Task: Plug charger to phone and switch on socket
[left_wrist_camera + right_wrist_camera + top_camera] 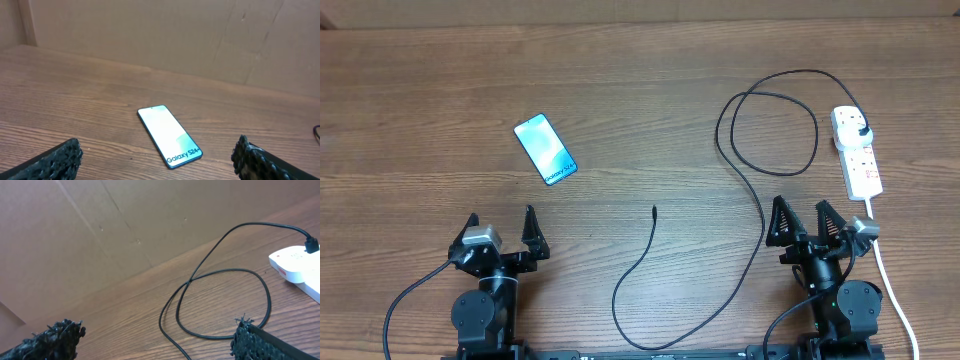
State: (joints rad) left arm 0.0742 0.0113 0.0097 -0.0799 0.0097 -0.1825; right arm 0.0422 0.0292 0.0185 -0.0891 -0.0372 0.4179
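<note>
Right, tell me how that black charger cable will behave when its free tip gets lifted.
Probably floppy: the charger cable lies in a loose loop and slack curves, so the rest should trail behind. Likely light, being so thin. Its connector tip may droop or twist unless gripped close behind it.

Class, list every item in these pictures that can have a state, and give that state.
phone: screen lit, nothing plugged in.
charger: plugged into the socket, connector tip loose on the table.
socket: holds the charger's plug; switch position unreadable.
left gripper: open, empty.
right gripper: open, empty.
</note>
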